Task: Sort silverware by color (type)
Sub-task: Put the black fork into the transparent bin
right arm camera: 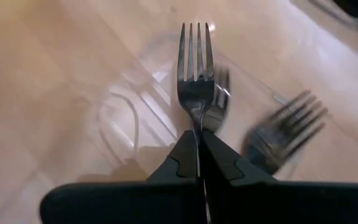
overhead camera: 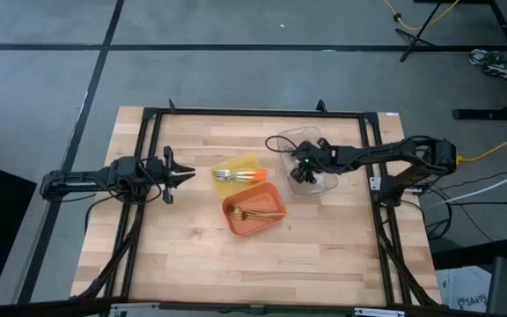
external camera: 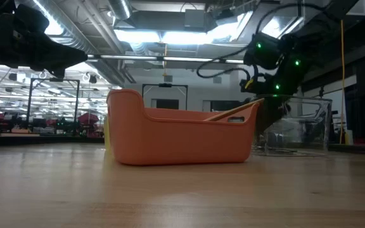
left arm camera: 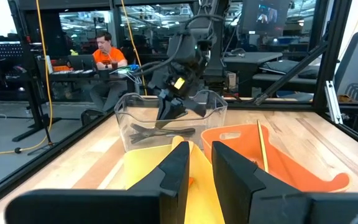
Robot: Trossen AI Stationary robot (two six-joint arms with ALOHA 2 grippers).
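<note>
My right gripper [right arm camera: 199, 134] reaches into the clear tray [overhead camera: 304, 165] at the table's far right and is shut on a black fork [right arm camera: 196, 68]. Two more black forks [right arm camera: 284, 134] lie on the tray's floor below it. The yellow tray [overhead camera: 238, 172] holds silver forks with orange handles [overhead camera: 236, 174]. Gold utensils [overhead camera: 258, 213] lie in the orange tray [overhead camera: 255, 220], and one leans on its rim [external camera: 233, 113]. My left gripper [overhead camera: 183, 173] waits open at the table's left, pointing level toward the trays. My right gripper pinches the black fork's handle [right arm camera: 198, 124] between its two fingers, just behind the head. The fork runs on along the fingers, tines [right arm camera: 196, 43] pointing away from them. The fingers slant down from the table's right side. I cannot tell whether the tines touch the tray floor.
The three trays stand close together at the table's middle. A black frame [overhead camera: 262, 113] runs round the tabletop. Bare wood lies toward the near edge. Beyond the table, a person sits at a desk [left arm camera: 107, 53].
</note>
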